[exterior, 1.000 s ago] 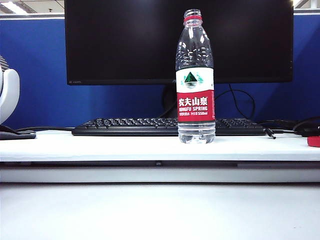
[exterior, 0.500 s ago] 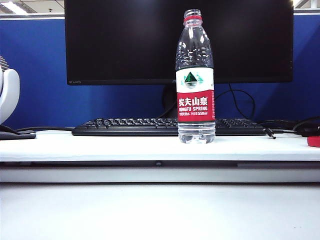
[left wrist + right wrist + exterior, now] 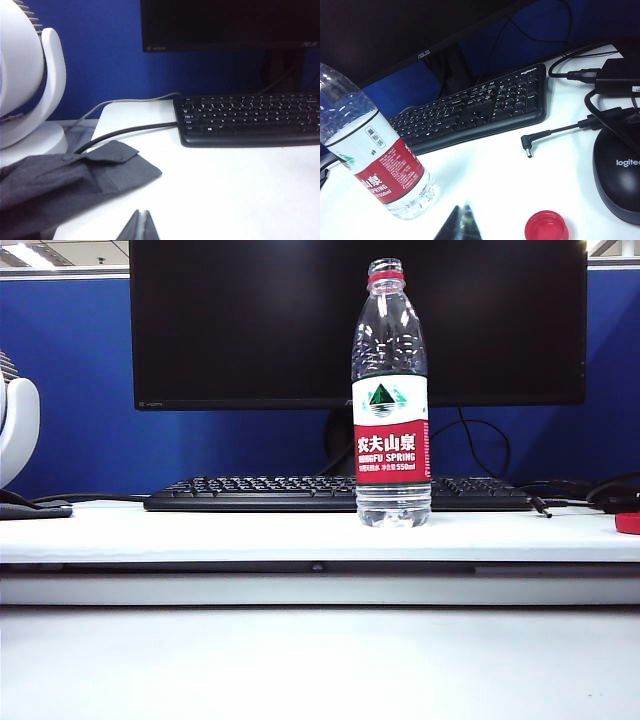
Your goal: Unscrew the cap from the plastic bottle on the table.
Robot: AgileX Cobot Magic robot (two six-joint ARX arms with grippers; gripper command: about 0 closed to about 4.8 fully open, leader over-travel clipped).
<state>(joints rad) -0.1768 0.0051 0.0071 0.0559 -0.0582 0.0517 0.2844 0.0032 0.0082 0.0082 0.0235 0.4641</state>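
Left gripper [image 3: 141, 226] pressed together with nothing between the fingertips, low over the white bench [image 3: 225, 190], close beside a folded grey cloth [image 3: 65, 185]. Beyond that, a black cable [image 3: 130, 133], a white fan [image 3: 25, 90], a black keyboard [image 3: 250, 120] and a dark monitor [image 3: 230, 22] against a blue partition. Right gripper [image 3: 461, 223] likewise pressed together and empty, just above the bench. Plastic bottle [image 3: 375, 165] near it on one side, red cap [image 3: 546, 226] off the bottle and resting on the bench on the other. Farther out, a loose power plug [image 3: 527, 146] and a black Logitech mouse [image 3: 620, 175]. Seen from the exterior view, bottle [image 3: 391, 400] upright on the bench in front of the keyboard, neck open, only the red ring on it; neither gripper visible there.
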